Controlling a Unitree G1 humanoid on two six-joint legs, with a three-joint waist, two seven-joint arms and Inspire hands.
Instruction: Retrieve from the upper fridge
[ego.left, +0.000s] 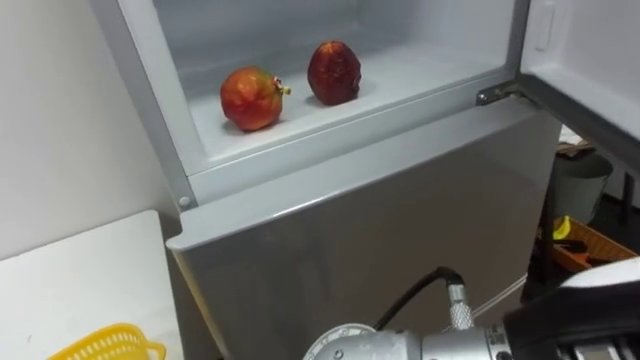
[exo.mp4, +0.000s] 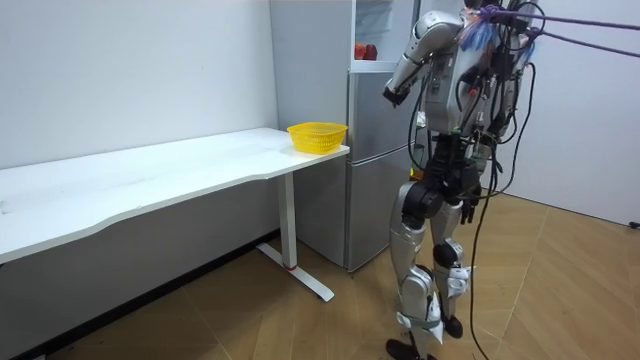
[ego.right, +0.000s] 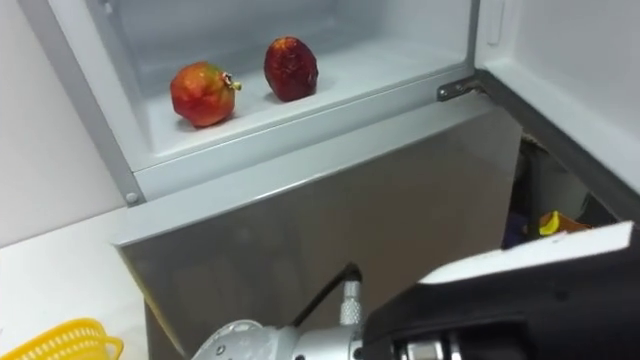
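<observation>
Two pomegranates lie on the floor of the open upper fridge compartment. The orange-red pomegranate is on the left and the darker red pomegranate sits just right of it, a little further back. They show as a red spot in the room view. I stand in front of the fridge with my right arm raised towards it; its silver wrist crosses the bottom edge of the eye views, below the shelf. My right hand hangs dark and small before the fridge, short of the compartment.
The upper fridge door stands open at the right. The lower door is closed. A white table touches the fridge's left side, with a yellow basket at its near corner. A bin and an orange box stand behind the door.
</observation>
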